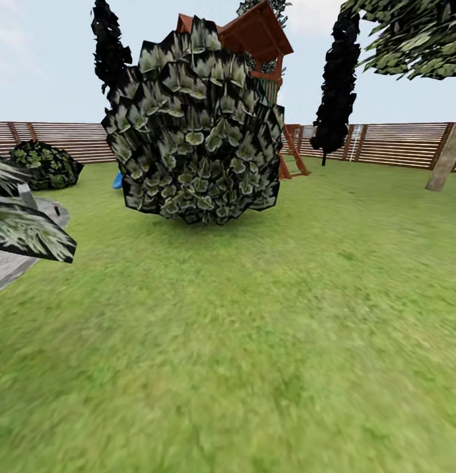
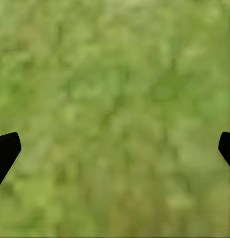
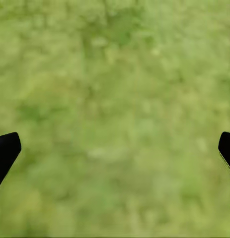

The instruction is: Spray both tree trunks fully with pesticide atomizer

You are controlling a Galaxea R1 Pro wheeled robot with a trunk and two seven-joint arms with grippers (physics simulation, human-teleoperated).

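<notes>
I look across the garden lawn (image 1: 254, 341). One tree trunk (image 1: 447, 159), tan-grey and leaning, stands at the far right by the fence, with part of its leafy crown (image 1: 418, 33) above. The pesticide atomizer is out of view. My left gripper (image 2: 115, 148) is open over bare grass, its dark fingertips (image 2: 5, 153) wide apart with nothing between them. In the right wrist view my right gripper (image 3: 115, 148) is likewise open over grass, fingertips (image 3: 5, 153) far apart and empty.
A big leafy bush (image 1: 195, 131) stands straight ahead, a wooden play tower (image 1: 261, 39) behind it. Dark cypress-like trees (image 1: 336, 85) and a slatted fence (image 1: 399, 144) line the back. A grey paved patch (image 1: 11, 263) and palm fronds (image 1: 27, 230) lie left, with a small bush (image 1: 47, 164) beyond.
</notes>
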